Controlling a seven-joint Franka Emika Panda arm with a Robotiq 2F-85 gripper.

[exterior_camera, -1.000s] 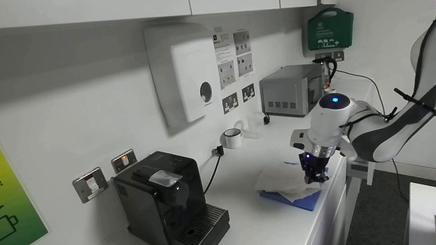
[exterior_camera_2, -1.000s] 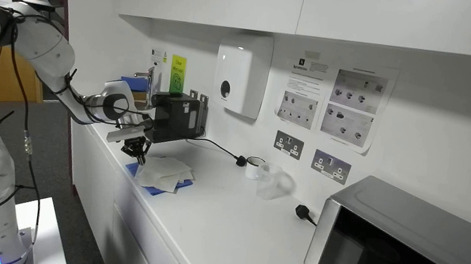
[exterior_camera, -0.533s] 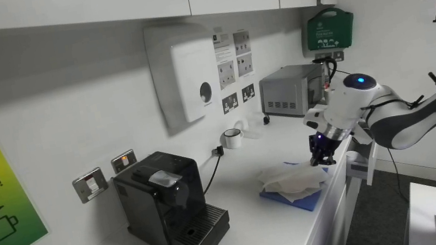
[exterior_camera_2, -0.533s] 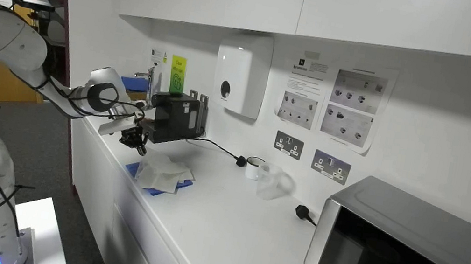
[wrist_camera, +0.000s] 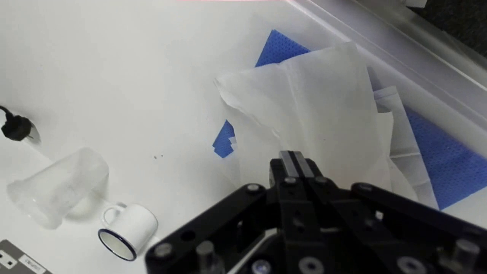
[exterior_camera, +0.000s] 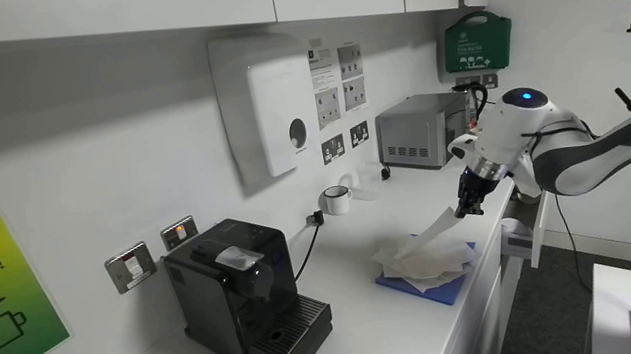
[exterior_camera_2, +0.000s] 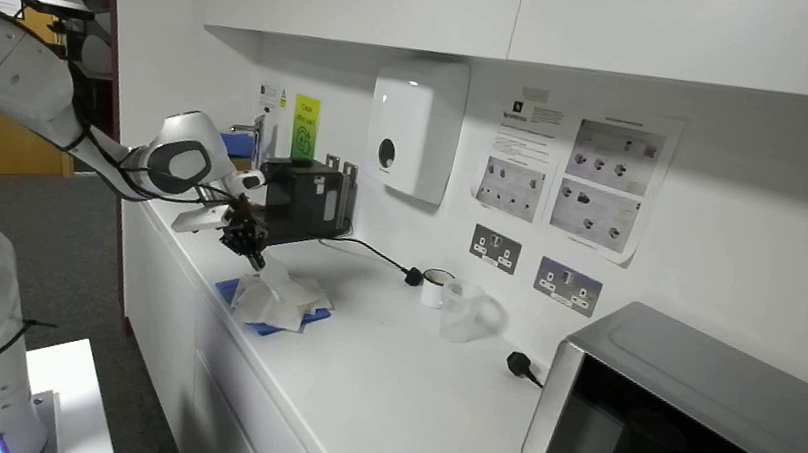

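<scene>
My gripper [exterior_camera: 466, 212] is shut on a raised end of a white paper towel [exterior_camera: 436, 228], which slopes up from a loose pile to the fingertips. In another exterior view the gripper [exterior_camera_2: 257, 265] points down at the same lifted paper [exterior_camera_2: 275, 275]. Under the pile lies a blue cloth [exterior_camera: 448, 293], its corners sticking out near the counter's front edge. In the wrist view the finger pads [wrist_camera: 288, 163] sit close together over the paper towel [wrist_camera: 327, 95], and more blue cloth [wrist_camera: 445, 160] shows on the right. The gripped end of the paper is hidden there.
A black coffee machine [exterior_camera: 232, 295] stands on the counter. A white mug [wrist_camera: 131, 228] and a clear plastic cup [wrist_camera: 61, 186] are near the wall. A microwave [exterior_camera_2: 695, 435] stands farther along. One drawer [exterior_camera: 518, 240] is pulled out below the counter.
The gripper has risen from the pile and moved back over the last second. The paper, earlier lying low on the cloth, now has one end drawn up with the fingertips.
</scene>
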